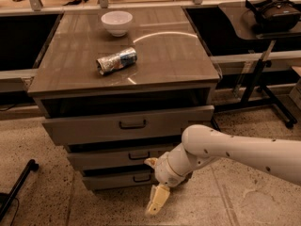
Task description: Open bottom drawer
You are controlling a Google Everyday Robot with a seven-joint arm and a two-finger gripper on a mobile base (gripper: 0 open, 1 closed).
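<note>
The bottom drawer (113, 180) is the lowest of three grey-beige drawer fronts in the cabinet, with a small dark bar pull (141, 178) at its centre. It looks shut or nearly shut. My gripper (154, 182) hangs just in front of the bottom drawer's right half, right next to the pull. Its beige fingers (158, 199) stand apart, one pointing down at the floor and one up by the middle drawer. It holds nothing. My white arm (235, 152) reaches in from the right and hides the right ends of the two lower drawers.
The top drawer (94, 126) stands slightly out and the middle drawer (103, 158) sits below it. A white bowl (116, 22) and a crushed can (116, 61) lie on the cabinet top. A side table with a headset (275, 13) stands at the right. A dark wheeled leg (19, 187) is on the floor at the left.
</note>
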